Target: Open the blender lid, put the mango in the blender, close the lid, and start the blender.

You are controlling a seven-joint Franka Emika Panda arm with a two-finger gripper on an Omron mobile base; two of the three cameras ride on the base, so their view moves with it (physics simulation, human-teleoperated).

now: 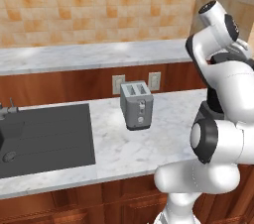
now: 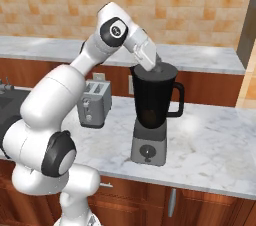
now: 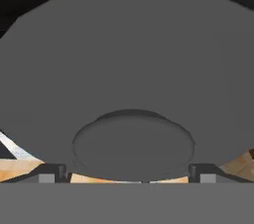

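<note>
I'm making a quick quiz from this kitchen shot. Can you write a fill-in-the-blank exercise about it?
1. The blender stands on the marble counter to the ____ of the toaster in the right base view.
2. The gripper is at the ____ of the blender's jar.
3. In the left base view, a dark ____ is set into the counter left of the toaster.
4. The blender's grey base carries a round ____.

Missing words: right; top; sink; dial

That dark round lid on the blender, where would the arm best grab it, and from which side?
Probably from straight above, at the raised round knob in the middle of the lid. The lid is a flat disc lying level on the jar of the blender, so its rim offers little to pinch. The tool hangs just over it, open.
</note>
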